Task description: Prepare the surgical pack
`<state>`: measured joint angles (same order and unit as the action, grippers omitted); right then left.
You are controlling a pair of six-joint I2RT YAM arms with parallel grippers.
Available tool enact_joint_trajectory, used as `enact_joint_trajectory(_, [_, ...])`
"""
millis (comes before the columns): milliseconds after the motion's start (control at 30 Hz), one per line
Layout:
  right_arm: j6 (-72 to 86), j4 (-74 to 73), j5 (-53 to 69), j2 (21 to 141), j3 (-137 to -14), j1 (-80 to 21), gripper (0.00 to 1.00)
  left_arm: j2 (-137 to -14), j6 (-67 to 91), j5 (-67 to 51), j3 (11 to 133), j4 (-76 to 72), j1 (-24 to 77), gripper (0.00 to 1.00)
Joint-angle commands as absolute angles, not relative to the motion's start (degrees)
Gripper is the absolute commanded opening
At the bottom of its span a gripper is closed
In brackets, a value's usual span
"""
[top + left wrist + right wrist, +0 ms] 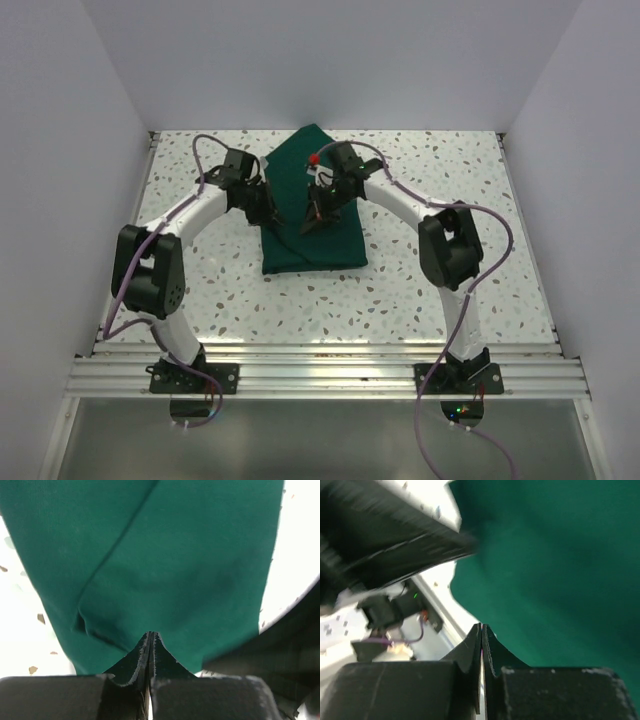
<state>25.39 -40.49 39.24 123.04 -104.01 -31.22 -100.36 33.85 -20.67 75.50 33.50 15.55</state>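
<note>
The surgical pack is a dark green cloth lying folded in the middle of the speckled table, with a narrower part reaching toward the back wall. My left gripper is over its left side and my right gripper is over its middle, close together. In the left wrist view the cloth fills the frame, with a crease running across it, and the left gripper is shut with nothing visible between the jaws. In the right wrist view the right gripper is shut beside the cloth, also with nothing visible between the jaws.
The speckled table is walled in white at the left, the back and the right. An aluminium rail runs along the near edge by the arm bases. The other arm shows as a dark shape in each wrist view.
</note>
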Motion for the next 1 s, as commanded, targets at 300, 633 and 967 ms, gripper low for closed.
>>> enact_joint_trajectory(300, [24.09,-33.74,46.85,122.17,-93.52,-33.31,0.00,-107.31,32.00,-19.25,73.74,31.90,11.52,0.00])
enact_joint_trajectory(633, [21.71,-32.96,44.39,111.10,-80.52,-25.67,0.00,-106.79,30.24,-17.84,74.18,32.70,10.63,0.00])
enact_joint_trajectory(967, [26.54,-24.97,37.45,109.85,-86.47,-18.02,0.00,-104.24,30.14,-19.51,81.29,29.63,10.02,0.03])
